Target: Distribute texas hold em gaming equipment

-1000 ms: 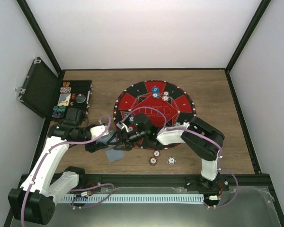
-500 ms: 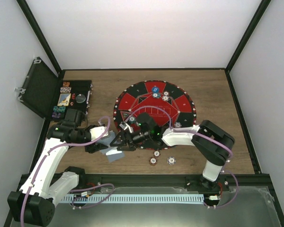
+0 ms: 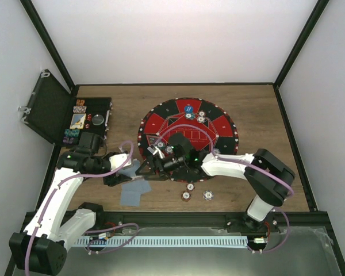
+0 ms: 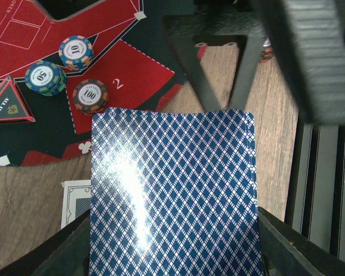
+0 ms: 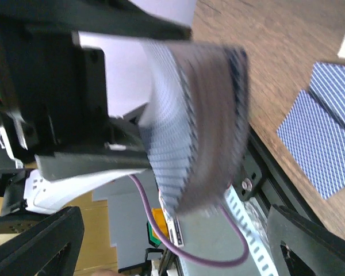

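Observation:
My left gripper [image 3: 122, 175] [image 4: 172, 247] is shut on a deck of playing cards [image 4: 172, 190] with blue diamond backs, held level above the wood just left of the mat. My right gripper [image 3: 152, 167] [image 5: 172, 247] is open, its jaws spread wide on either side of the deck's far end [image 5: 201, 126]; its fingers [image 4: 192, 69] reach the deck's top edge. A few loose cards [image 3: 131, 194] [image 5: 328, 132] lie face down on the table below. Chips marked 10 [image 4: 76, 52], 50 [image 4: 45, 77] and 100 [image 4: 91, 96] sit on the mat.
The round red-and-black mat [image 3: 218, 123] holds more chips and a blue button [image 3: 188, 108] at its far side. Three chips [image 3: 191, 191] lie on the wood near the front. The open black case [image 3: 49, 109] with chips stands at the far left.
My right arm's elbow has moved right, its gripper staying near the deck. One more loose card now lies on the table, toward the front left.

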### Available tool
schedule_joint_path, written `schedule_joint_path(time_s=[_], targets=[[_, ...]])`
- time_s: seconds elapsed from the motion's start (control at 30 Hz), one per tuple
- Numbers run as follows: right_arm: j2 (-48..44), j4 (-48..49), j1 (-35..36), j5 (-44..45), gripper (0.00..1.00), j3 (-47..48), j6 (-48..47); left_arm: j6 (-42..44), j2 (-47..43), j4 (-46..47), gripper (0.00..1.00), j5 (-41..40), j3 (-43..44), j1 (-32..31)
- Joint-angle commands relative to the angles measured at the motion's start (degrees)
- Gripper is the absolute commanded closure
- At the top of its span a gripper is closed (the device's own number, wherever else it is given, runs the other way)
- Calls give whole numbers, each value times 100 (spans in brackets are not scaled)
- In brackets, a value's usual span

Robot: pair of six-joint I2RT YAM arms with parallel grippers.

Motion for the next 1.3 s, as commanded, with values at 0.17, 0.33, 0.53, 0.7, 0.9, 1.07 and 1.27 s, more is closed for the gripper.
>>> schedule_joint_path(time_s=[0.17,0.33,0.53,0.7,0.9,1.07,1.27], targets=[[792,-258,-19,153,13,959,-85,98,-97,-24,96,272,0,26],[1031,-260,35,237,15,1156,-37,90,-59,16,96,319,27,30],[1314,-199,45,257,17,1391,26,64,-40,42,96,365,44,27],[1513,-28,19,214,18,1369,85,62,-44,36,96,375,57,33],[1423,164,-138,260,21,959,142,68,-35,35,96,366,98,26],[1150,220,-287,321,24,540,83,54,-36,37,96,387,123,25],[854,161,-304,402,31,447,18,27,-14,76,96,403,119,31]])
